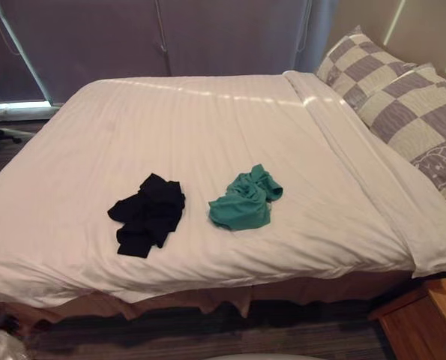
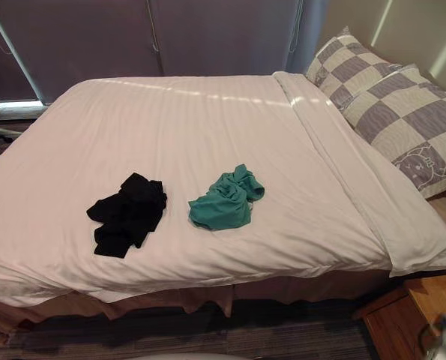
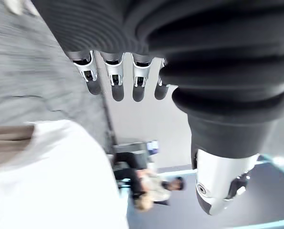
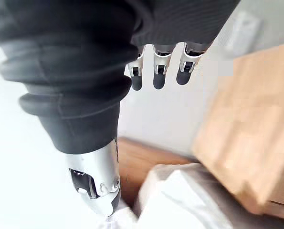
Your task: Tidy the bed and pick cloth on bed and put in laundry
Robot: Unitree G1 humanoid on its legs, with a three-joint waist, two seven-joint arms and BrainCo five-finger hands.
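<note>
A crumpled black cloth (image 1: 146, 214) lies on the white bed cover (image 1: 208, 120) near the front edge, left of the middle. Beside it to the right lies a bunched teal cloth (image 1: 245, 199), a short gap away. My left hand (image 3: 118, 78) shows in the left wrist view with straight fingers and nothing in it, hanging beside the bed's white cover (image 3: 60, 181). In the right wrist view my right hand (image 4: 156, 71) also hangs with relaxed fingers and holds nothing, near white bedding (image 4: 180, 200) and wooden furniture (image 4: 256, 143).
Two checked grey-and-cream pillows (image 1: 402, 105) lie at the bed's right end. A wooden bedside table (image 1: 425, 319) stands at the lower right. Dark curtains (image 1: 170, 37) hang behind the bed. A striped floor (image 1: 208, 337) runs along the bed's front. A seated person (image 3: 151, 186) is far off.
</note>
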